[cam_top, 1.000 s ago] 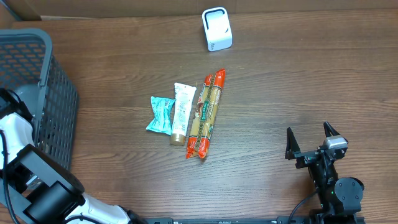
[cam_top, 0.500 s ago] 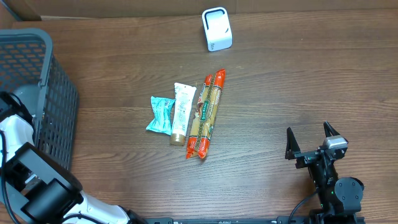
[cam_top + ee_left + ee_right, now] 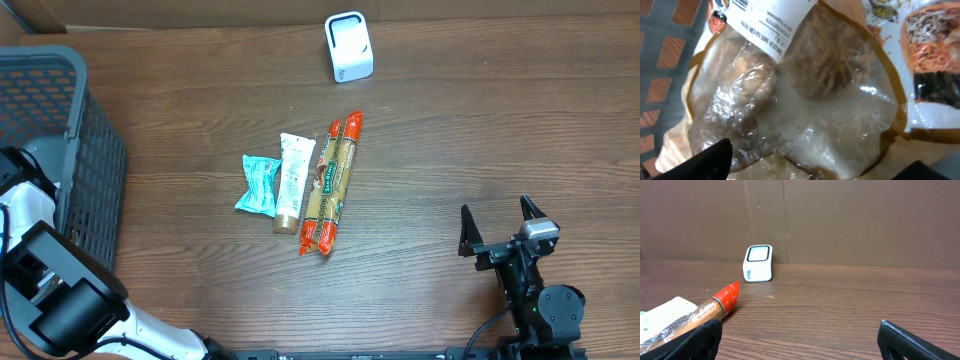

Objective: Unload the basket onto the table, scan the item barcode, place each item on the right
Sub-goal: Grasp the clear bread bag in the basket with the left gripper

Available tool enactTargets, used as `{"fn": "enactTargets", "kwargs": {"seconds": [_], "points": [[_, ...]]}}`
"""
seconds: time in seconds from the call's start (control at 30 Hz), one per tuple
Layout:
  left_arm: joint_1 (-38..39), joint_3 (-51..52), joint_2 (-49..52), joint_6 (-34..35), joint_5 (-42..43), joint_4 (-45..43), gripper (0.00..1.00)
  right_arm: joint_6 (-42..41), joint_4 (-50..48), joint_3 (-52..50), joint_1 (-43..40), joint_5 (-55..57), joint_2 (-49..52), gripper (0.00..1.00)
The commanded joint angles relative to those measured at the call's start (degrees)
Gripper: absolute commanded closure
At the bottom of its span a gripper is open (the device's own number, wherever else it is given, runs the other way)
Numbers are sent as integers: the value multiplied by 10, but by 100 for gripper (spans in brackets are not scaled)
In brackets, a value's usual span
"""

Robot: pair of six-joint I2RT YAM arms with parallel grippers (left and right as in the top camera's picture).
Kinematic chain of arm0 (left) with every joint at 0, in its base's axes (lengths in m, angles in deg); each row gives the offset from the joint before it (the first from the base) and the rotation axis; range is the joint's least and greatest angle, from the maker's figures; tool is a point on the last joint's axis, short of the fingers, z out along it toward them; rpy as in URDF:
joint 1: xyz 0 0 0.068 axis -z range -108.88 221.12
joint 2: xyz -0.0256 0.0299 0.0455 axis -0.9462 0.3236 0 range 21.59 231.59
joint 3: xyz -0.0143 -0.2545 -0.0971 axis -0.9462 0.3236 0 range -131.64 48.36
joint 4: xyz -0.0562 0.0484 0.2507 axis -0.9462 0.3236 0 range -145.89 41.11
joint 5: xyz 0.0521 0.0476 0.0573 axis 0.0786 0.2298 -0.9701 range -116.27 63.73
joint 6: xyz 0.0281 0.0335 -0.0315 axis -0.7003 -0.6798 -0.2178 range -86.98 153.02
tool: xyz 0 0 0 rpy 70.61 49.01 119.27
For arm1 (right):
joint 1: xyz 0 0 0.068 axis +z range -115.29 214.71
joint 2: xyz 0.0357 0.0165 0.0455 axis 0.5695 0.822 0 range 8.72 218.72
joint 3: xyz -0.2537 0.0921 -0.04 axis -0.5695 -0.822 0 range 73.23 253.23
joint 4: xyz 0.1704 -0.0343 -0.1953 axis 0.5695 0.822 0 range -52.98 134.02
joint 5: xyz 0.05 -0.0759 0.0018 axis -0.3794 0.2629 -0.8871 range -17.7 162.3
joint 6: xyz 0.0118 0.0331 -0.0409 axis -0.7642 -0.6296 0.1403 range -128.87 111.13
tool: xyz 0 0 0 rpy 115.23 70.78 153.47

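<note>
Left wrist view first, since it sits closest to the work: the left gripper [image 3: 822, 156] hangs right over a clear bag [image 3: 805, 100] of dried goods, jaws standing wide apart with a dark fingertip at each lower corner, closed on nothing that I can see. The bag lies in the grey basket [image 3: 70, 130], whose mesh shows behind it. I take this bag as the item to scan. Its white label [image 3: 772, 22] faces up toward the camera with a strip of barcode at the top edge, so the code will need turning toward the reader.

At the near table [image 3: 500, 120] edge the right gripper [image 3: 496, 214] rests low, jaws fully apart and empty, parked out of the way, I judge.

Mid-table lies a tidy row: one teal packet [image 3: 258, 185], one white tube [image 3: 292, 183] and the long orange-ended pasta packet [image 3: 333, 183], each touching the next; whether the pasta is one pack or two side by side I cannot tell from overhead.

Farthest back stands one white scanner [image 3: 348, 46], window facing up toward the open table.
</note>
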Motion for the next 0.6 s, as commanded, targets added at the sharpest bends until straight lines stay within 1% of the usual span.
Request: {"fn": "enactTargets", "kwargs": {"seconds": [0.0,0.07,0.17,0.33,0.4,0.47,0.5,0.57], "points": [[-14,17,36,9,-15,-5,22,2,-3,-6,4,5,-6,0],[-21,17,38,8,-16,-9,22,2,-3,-6,4,5,-6,0],[-31,17,45,6,-16,-11,27,2,-3,-6,4,5,-6,0],[-40,18,78,2,-15,-11,47,2,-3,-6,4,5,-6,0],[-40,18,93,2,-15,-13,64,2,-3,-6,4,5,-6,0],[-38,18,101,2,-14,-14,86,2,-3,-6,4,5,-6,0],[-38,17,104,3,-11,-15,96,2,-3,-6,4,5,-6,0],[-38,17,104,5,-7,-15,96,2,-3,-6,4,5,-6,0]]}}
